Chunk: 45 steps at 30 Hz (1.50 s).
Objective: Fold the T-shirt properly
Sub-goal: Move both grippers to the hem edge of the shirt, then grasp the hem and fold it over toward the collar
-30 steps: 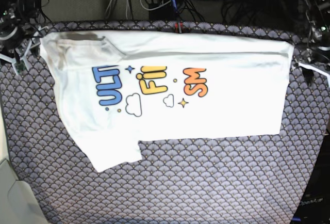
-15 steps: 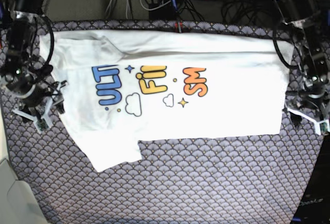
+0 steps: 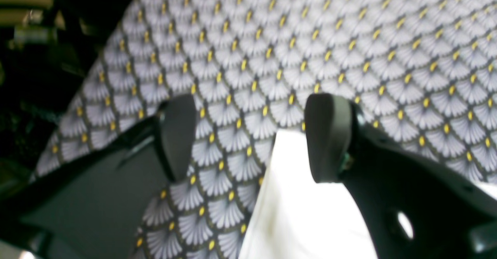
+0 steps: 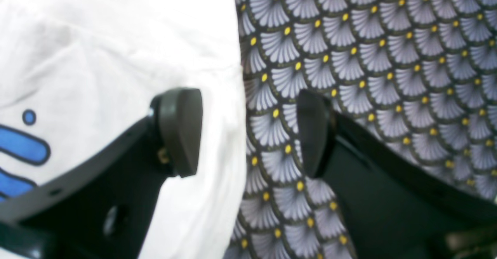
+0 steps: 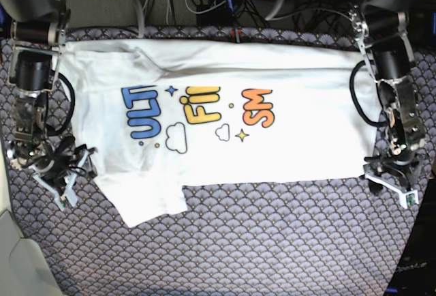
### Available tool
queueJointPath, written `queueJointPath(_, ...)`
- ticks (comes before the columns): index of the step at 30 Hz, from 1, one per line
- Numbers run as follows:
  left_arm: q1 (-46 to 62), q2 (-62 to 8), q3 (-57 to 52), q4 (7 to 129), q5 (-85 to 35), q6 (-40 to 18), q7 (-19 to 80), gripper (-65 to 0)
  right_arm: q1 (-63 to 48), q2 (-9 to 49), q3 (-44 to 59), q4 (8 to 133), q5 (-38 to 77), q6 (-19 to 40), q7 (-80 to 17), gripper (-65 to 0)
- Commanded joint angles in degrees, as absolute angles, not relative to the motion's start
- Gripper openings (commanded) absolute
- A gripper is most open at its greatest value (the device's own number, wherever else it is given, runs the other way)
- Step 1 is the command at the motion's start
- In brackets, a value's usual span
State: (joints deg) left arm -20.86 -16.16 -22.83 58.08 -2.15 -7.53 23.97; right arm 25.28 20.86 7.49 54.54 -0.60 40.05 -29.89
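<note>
- I'm at the grasp approach: both sets of fingers, left (image 3: 248, 138) and right (image 4: 248, 132), gape empty over the shirt (image 5: 231, 115) edge.
- Next I'd lower and pinch the 3 and 9 o'clock near corners.

The T-shirt (image 5: 272, 139) bears rotated print with its upper part folded over the print: blue "ULT", yellow "FI", orange "SM". At the base view's bottom right corner, tiny pale lettering on a dark surface is unreadable.

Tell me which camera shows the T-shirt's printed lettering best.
The base view: the T-shirt lies partly folded with some of its lettering hidden. The right wrist view catches only a few blue strokes; the left wrist view shows just a plain white corner.
</note>
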Motion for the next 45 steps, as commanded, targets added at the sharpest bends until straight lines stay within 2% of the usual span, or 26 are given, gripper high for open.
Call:
queueJointPath(1, -22.37, -16.75, -22.20, 58.68, -2.33, -7.52, 22.46, -21.7, 27.12, 21.76, 7.69, 54.02, -0.04, 40.00, -28.53, -26.1)
queueJointPath(12, -22.37, -16.66, -20.70, 57.19, -2.33, -7.43, 21.85, -21.7, 27.91, 21.49, 7.69, 43.82, -0.04, 40.00, -20.35, -26.6)
queueJointPath(14, -22.37, -16.66, -20.70, 57.19, -2.33, -7.43, 21.85, -21.7, 27.82, 21.49, 7.69, 43.74, -0.04, 40.00, -20.00, -28.5)
queueJointPath(16, -22.37, -16.66, -20.70, 57.19, -2.33, -7.43, 21.76, -21.7, 27.91, 21.41, 7.34, 43.74, -0.04, 40.00, -20.09, -34.4)
queueJointPath(21, -22.46, -15.52, -20.62, 54.90, -2.33, -7.43, 21.67, -21.7, 27.91, 21.32, 6.55, 43.74, -0.04, 40.00, -20.35, -58.2)
queueJointPath(23, -22.81, -15.52, -20.70, 53.23, -2.33, -7.43, 21.58, -21.7, 27.91, 20.88, 6.55, 43.74, -0.04, 40.00, -20.35, -65.0)
queueJointPath(37, -27.03, -15.34, -20.70, 37.76, -2.77, -7.43, 11.82, -21.7, 27.56, 20.62, 6.46, 43.74, -0.04, 40.00, -20.44, -65.0)
queueJointPath(43, -27.30, -14.46, -20.70, 36.18, -2.77, -7.43, 10.68, -22.0, 27.56, 20.88, 6.46, 43.74, -0.04, 40.00, -20.44, -65.0)
queueJointPath(45, -27.30, -14.37, -20.70, 36.26, -2.77, -7.52, 10.68, -24.5, 27.56, 20.88, 6.46, 43.74, -0.04, 40.00, -20.44, -65.0)
